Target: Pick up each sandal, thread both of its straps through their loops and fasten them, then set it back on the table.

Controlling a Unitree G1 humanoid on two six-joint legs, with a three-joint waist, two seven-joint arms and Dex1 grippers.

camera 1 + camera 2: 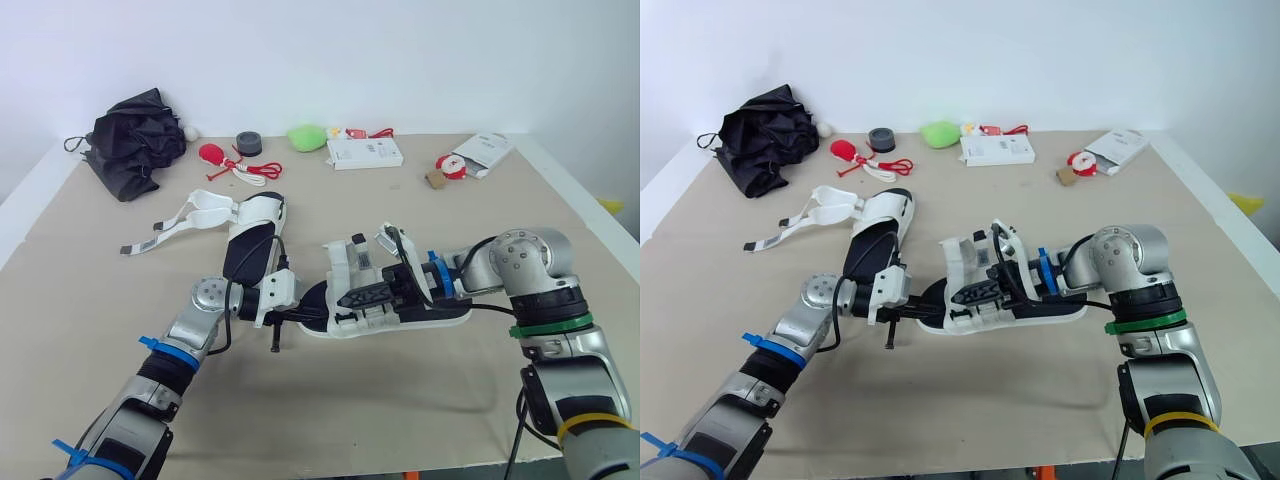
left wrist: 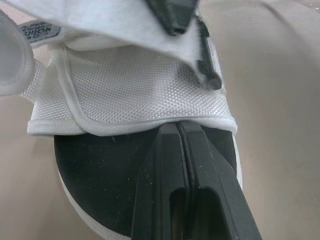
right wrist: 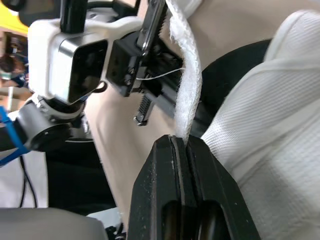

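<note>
- table: tan top; it carries everything listed here.
- black fabric bundle: crumpled at the far left corner. You cannot tell what it is.
- near sandal: lies flat at the front middle of the table, between your two arms. It has a white sole, a black footbed and white mesh uppers. The right gripper covers its middle, so its loops are hard to make out.
- second sandal: lies on the table just behind your left arm, apart from both grippers. Its black inner sole faces up and its open straps trail away to the left.
- left gripper: fingers pressed together at the sandal end nearer your left arm. The tips sit against the hem of the mesh panel, above the footbed. You cannot tell whether any fabric lies between them.
- right gripper: fingers closed and pinching a fuzzy white strap of the near sandal. The strap rises from between the tips, and its far end is cut off from sight.
- white box: lies flat at the far middle of the table.
- white packet: at the far right, with small red-and-brown bits beside it that are too small to name.
- green lump, dark roll and red items: in a row along the far edge, between the bundle and the box.
</note>
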